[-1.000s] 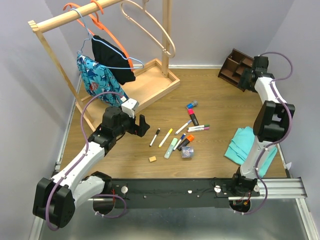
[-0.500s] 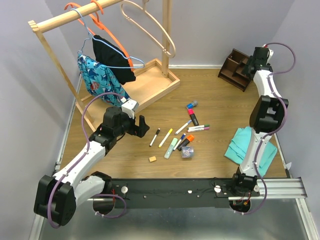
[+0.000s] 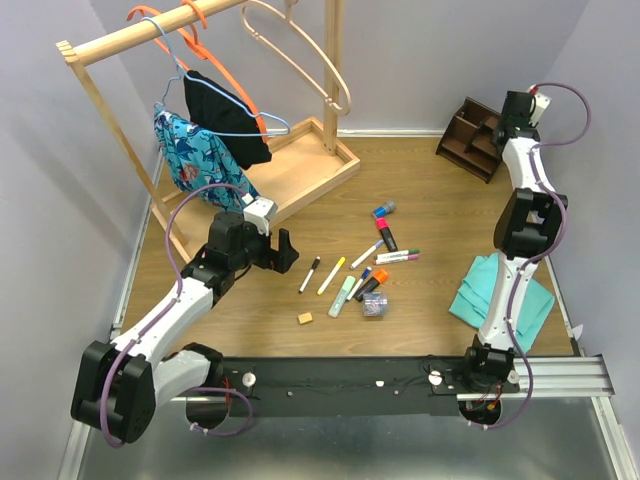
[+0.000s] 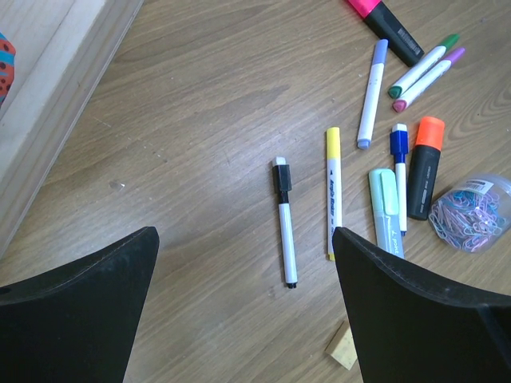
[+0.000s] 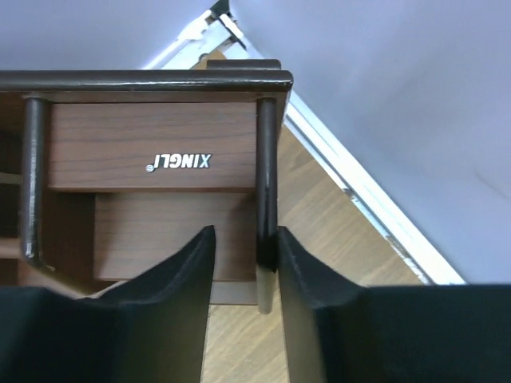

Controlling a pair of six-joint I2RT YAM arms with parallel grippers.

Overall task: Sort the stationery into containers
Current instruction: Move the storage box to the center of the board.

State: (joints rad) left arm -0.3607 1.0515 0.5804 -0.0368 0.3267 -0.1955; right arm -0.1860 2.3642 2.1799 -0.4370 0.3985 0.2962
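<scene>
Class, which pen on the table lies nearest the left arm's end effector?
The white marker with the black cap; it lies apart, nearer than the yellow-capped marker next to it.

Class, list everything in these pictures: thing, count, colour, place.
Pens and markers: about ten, mixed caps, table centre.
Eraser: one, tan, near pens.
Clip tub: one, clear, beside pens.
Organizer: one, dark brown, far right corner.
Cloth: one, teal, right side.
Rack: one, pale wood, far left.
Hangers: several, orange, blue, wood, on rack.
Garments: two, black and blue-patterned, on rack.
Left claw: one, black, open above table.
Right claw: one, black, at organizer's edge.
</scene>
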